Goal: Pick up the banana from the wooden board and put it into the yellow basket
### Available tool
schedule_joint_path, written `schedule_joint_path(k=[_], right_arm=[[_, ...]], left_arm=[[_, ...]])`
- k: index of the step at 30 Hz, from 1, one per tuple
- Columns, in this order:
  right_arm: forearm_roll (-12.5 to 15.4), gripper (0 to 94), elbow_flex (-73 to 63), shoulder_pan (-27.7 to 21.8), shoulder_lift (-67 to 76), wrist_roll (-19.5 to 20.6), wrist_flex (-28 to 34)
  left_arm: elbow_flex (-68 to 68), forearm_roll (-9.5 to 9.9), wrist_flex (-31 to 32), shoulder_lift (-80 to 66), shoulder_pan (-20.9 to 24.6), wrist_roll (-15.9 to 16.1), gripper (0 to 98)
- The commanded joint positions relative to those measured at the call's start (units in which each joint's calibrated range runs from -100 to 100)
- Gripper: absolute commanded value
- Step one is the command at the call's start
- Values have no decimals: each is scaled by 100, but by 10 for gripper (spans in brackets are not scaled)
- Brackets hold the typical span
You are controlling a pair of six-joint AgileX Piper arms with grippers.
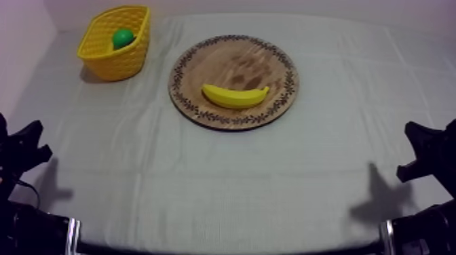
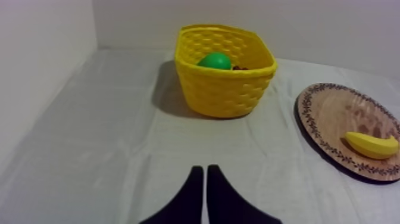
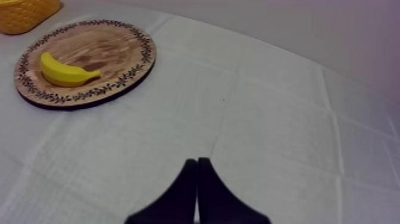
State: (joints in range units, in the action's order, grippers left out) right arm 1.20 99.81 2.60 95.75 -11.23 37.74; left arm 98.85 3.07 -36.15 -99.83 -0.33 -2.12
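A yellow banana [image 1: 235, 95] lies on the round wooden board [image 1: 234, 57] with a patterned rim, toward the board's near edge. The yellow basket [image 1: 115, 42] stands at the far left of the table, left of the board. My left gripper [image 1: 27, 146] hovers above the table at the left edge, far from the board; in the left wrist view its fingers [image 2: 205, 179] lie together as a narrow wedge, shut on nothing, with the basket [image 2: 225, 68] and banana [image 2: 371, 145] beyond. My right gripper [image 1: 424, 152] hovers above the table at the right, likewise shut [image 3: 197, 170], the banana [image 3: 64, 71] far ahead.
A green round fruit [image 1: 123, 37] sits inside the basket, with something small and dark red [image 2: 239, 68] beside it. Grey-white cloth covers the table between the arms and the board. A pale wall stands behind the table and along its left side.
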Motion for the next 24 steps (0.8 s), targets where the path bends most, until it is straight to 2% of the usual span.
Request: schedule_joint_path(k=[1, 10, 20, 24], right_arm=[[-1, 3, -3, 0, 0, 2, 0], [-1, 3, -3, 0, 0, 1, 0], [-1, 3, -3, 0, 0, 1, 0], [-1, 3, -3, 0, 0, 2, 0]], left_arm=[[104, -124, 236, 1, 182, 366, 1], [-44, -134, -240, 7, 276, 372, 1], [-35, -100, -11, 9, 287, 389, 1], [-271, 2, 45, 203, 251, 318, 1]])
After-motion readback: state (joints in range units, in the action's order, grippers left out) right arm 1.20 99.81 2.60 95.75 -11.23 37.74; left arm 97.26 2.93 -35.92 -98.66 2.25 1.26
